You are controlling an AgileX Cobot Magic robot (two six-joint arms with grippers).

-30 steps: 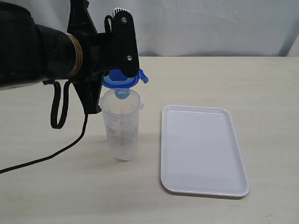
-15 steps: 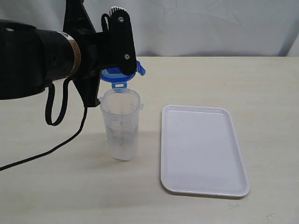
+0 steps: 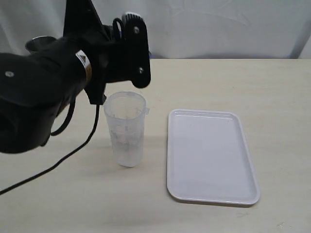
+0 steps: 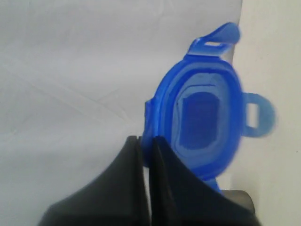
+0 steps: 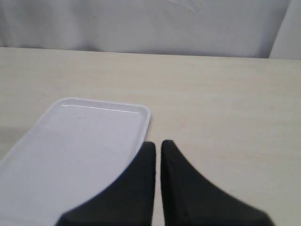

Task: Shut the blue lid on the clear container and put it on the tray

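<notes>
The clear container point(image 3: 125, 128) stands upright and open-topped on the table, left of the white tray point(image 3: 211, 155). My left gripper point(image 3: 140, 77) hangs just above and behind the container's rim. In the left wrist view that gripper point(image 4: 146, 141) is shut on the edge of the blue lid point(image 4: 202, 122), which stands on edge with its tabs sticking out. The arm hides the lid in the exterior view. My right gripper point(image 5: 158, 143) is shut and empty, well above the table beside a corner of the tray point(image 5: 70, 150). It is outside the exterior view.
A steel cup point(image 3: 39, 44) stands at the back left, partly behind the left arm. A black cable point(image 3: 58, 160) trails across the table left of the container. A white curtain closes off the table's far edge.
The left arm has lifted and swung toward the camera. The lid, which hung just over the container's mouth, has risen off it and is now hidden behind the gripper.
</notes>
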